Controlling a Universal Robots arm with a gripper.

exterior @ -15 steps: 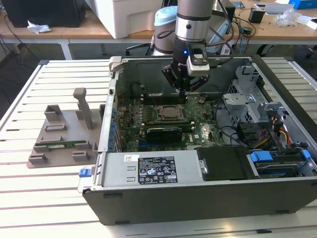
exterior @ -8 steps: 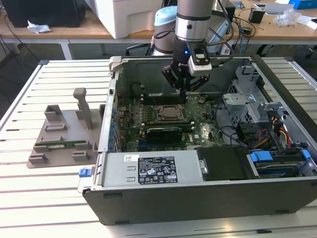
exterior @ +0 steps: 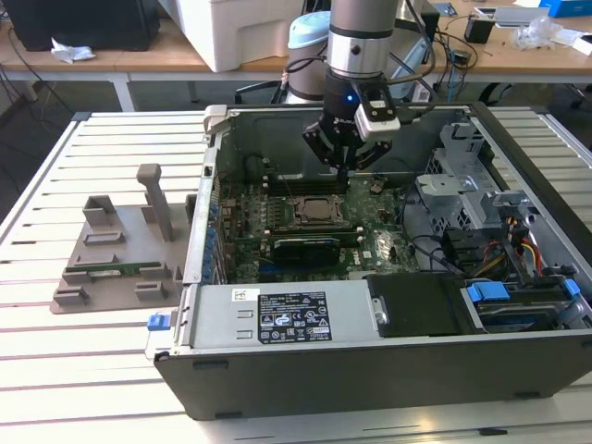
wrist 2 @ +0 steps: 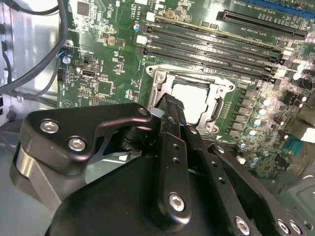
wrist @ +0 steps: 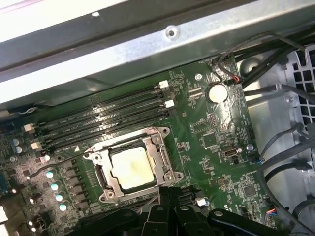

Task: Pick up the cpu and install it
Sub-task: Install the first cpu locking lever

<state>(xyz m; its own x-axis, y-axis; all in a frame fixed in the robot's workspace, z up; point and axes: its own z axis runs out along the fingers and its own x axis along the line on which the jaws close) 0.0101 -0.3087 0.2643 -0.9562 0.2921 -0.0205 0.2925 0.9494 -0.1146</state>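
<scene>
Cpu (wrist: 130, 167) is a small flat square chip with a pale shiny metal top. It lies flat inside the metal socket frame (wrist: 162, 162) on the green motherboard (wrist: 211, 142), just beside the row of long black memory slots (wrist: 98, 120). In the exterior view it sits mid-board (exterior: 316, 210).

exterior view high, wide over open case (exterior: 370, 370), both wrist views close above socket (wrist: 130, 169)

A grey plastic holder tray (exterior: 116, 264) is laid on the white slatted table (exterior: 55, 370), at nine o'clock of the open black metal computer case (exterior: 370, 361).
</scene>
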